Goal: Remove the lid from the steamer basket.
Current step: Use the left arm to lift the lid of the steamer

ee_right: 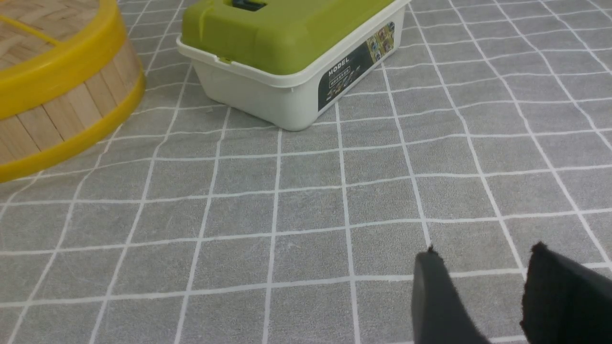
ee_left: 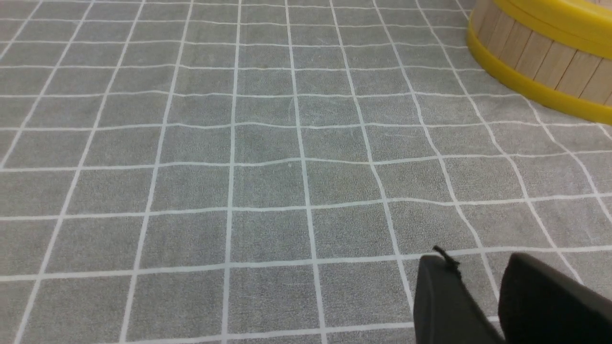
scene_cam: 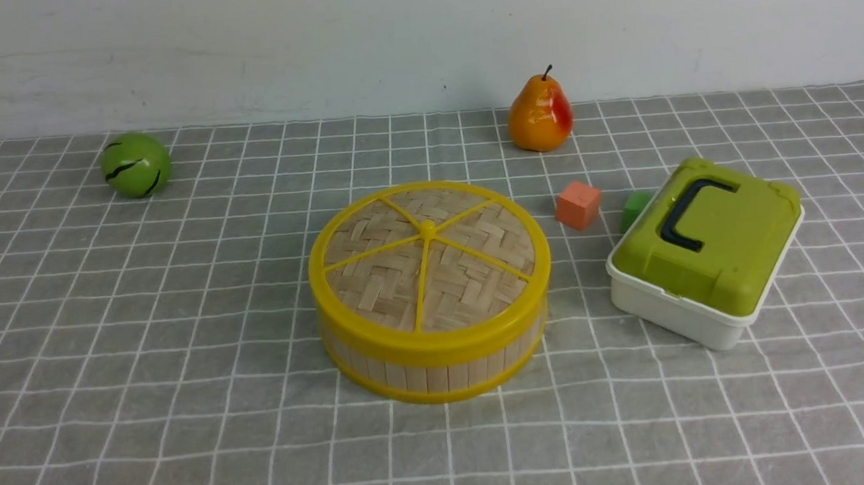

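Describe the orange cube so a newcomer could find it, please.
Right of the steamer basket sits a white box with a green top. Behind the gap between them is the orange cube, paler than the pear behind.

A white wall (scene_cam: 418, 38) rises behind a gridded gray cloth (scene_cam: 149, 445) set with a pear, a green ball and a lidded box; from here, the kind of room is impossible to tell.
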